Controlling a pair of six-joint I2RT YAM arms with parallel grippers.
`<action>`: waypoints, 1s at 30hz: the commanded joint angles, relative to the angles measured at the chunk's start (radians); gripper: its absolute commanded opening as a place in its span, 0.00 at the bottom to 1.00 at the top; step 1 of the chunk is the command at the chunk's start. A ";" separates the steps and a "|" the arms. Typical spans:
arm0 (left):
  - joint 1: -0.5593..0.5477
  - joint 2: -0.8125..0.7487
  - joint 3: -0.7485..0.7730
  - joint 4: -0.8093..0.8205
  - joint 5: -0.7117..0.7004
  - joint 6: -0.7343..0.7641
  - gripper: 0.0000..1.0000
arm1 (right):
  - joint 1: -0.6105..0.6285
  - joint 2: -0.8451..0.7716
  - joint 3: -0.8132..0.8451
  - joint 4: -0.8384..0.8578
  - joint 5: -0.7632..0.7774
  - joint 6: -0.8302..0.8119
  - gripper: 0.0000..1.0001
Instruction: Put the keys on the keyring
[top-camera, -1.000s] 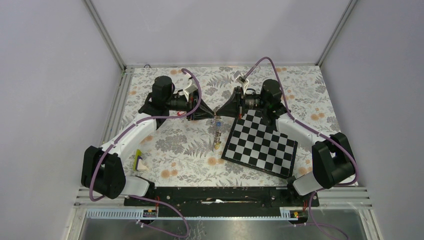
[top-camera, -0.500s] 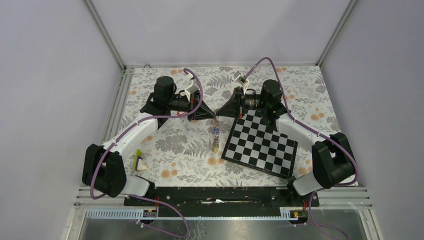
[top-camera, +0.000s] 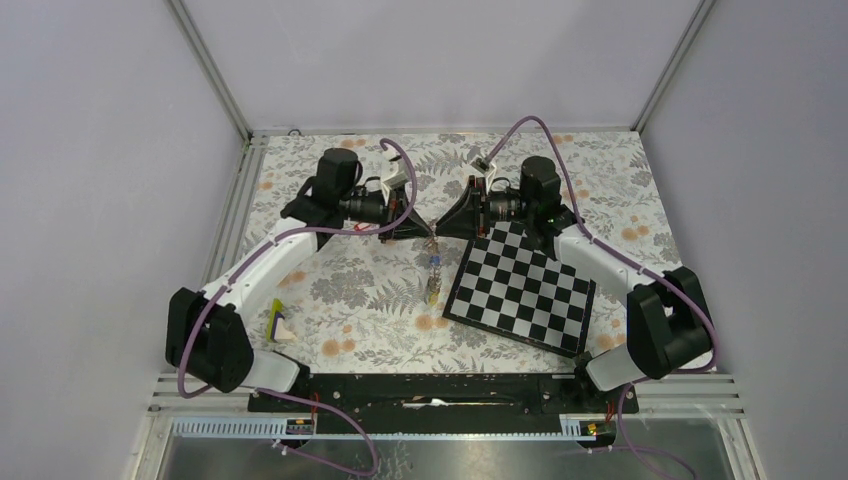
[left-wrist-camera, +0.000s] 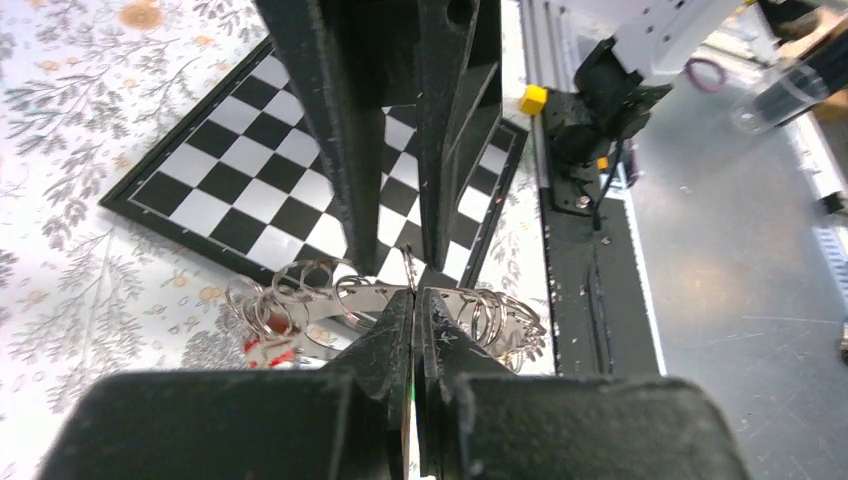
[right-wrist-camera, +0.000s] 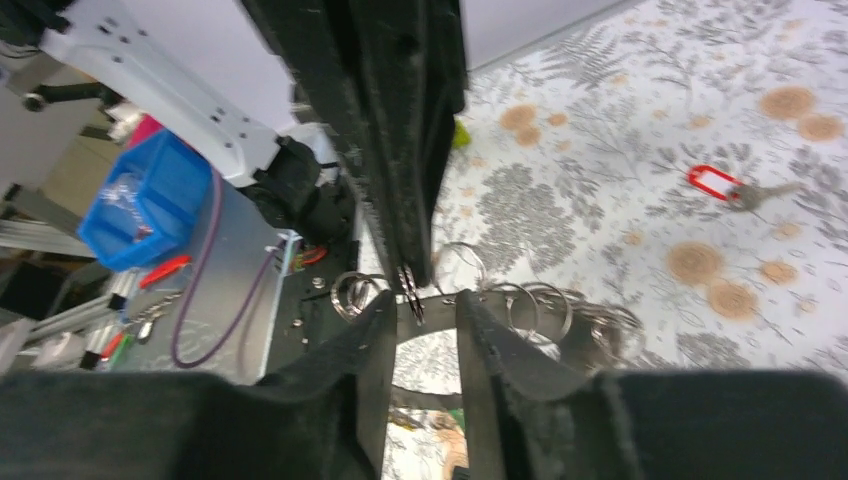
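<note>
Keyring (left-wrist-camera: 365, 291) held up at mid-table, just beside the far-left corner of the chessboard (top-camera: 520, 290). Small split rings and keys (top-camera: 433, 272) are strung on it and dangle below. Left gripper (left-wrist-camera: 413, 300) clenched on the keyring's band. Right gripper (right-wrist-camera: 425, 318) meets it tip to tip, fingers parted, with the band crossing the gap. One red-tagged key (right-wrist-camera: 714, 181) lies apart on the floral cloth (top-camera: 370, 300).
</note>
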 joint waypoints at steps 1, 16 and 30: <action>-0.051 -0.022 0.162 -0.360 -0.202 0.373 0.00 | -0.012 -0.069 0.107 -0.365 0.077 -0.380 0.40; -0.153 0.016 0.281 -0.549 -0.409 0.493 0.00 | 0.041 -0.076 0.108 -0.523 0.086 -0.595 0.57; -0.154 0.024 0.266 -0.549 -0.316 0.470 0.00 | 0.101 -0.040 0.100 -0.520 0.125 -0.618 0.47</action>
